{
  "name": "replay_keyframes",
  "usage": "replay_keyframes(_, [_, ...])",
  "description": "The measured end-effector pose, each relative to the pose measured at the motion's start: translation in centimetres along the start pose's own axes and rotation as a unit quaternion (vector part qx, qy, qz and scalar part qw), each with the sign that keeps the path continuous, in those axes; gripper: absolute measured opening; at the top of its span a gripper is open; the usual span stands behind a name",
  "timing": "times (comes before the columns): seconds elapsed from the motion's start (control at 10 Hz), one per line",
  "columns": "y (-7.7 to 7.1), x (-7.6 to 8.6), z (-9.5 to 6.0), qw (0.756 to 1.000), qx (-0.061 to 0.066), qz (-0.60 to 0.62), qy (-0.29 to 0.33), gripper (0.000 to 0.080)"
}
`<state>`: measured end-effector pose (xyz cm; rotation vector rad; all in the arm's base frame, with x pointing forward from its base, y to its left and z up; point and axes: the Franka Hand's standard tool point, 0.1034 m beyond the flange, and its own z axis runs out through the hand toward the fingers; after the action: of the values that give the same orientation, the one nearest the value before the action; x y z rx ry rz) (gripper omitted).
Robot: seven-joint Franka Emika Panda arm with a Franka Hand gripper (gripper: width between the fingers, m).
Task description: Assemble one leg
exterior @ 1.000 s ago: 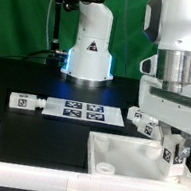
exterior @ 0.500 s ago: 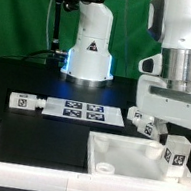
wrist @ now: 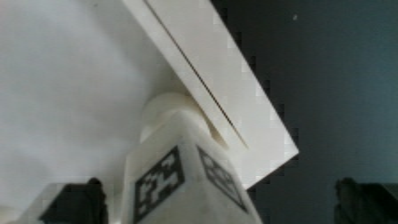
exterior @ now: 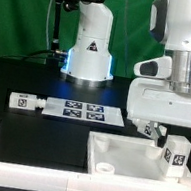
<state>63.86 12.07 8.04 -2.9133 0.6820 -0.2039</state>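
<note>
L to R in the exterior view: a small loose tagged part (exterior: pixel 22 100) lies on the black counter (exterior: pixel 10 79), w/ the marker board (exterior: pixel 81 109) just beside it and the robot base (exterior: pixel 88 52) behind. Next is the white tray panel (exterior: pixel 119 154), w/ an empty round socket (exterior: pixel 102 168) at the corner nearest us. At the far right the leg (exterior: pixel 178 154) stands upright on the panel's corner, arm above it. In the wrist view the jaws are wide apart. The dark fingertips (wrist: pixel 71 203) sit either side of the leg w/o touching it, so nothing is held. We judge the leg is placed in its corner and stands free. We can't tell if it's screwed fully home. If seated, the task is approx done; if not, tightening is left.
</note>
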Motion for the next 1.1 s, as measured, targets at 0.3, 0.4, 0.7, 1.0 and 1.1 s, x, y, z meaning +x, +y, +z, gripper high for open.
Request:
replay_keyframes(0.3, [0.11, 0.45, -0.06, 0.964, -0.033, -0.262, -0.021, 0.0649])
replay_keyframes(0.4, [0.06, 0.47, 0.09, 0.964, -0.031, -0.262, -0.013, 0.0649])
replay_keyframes(0.7, [0.07, 0.45, 0.13, 0.974, -0.03, -0.226, -0.013, 0.0451])
replay_keyframes(1.0, [0.44, 0.5, 0.12, 0.998, -0.036, -0.056, -0.005, 0.0292])
replay_keyframes(1.1, [0.54, 0.29, 0.22, 0.999, -0.039, 0.025, 0.003, 0.0292])
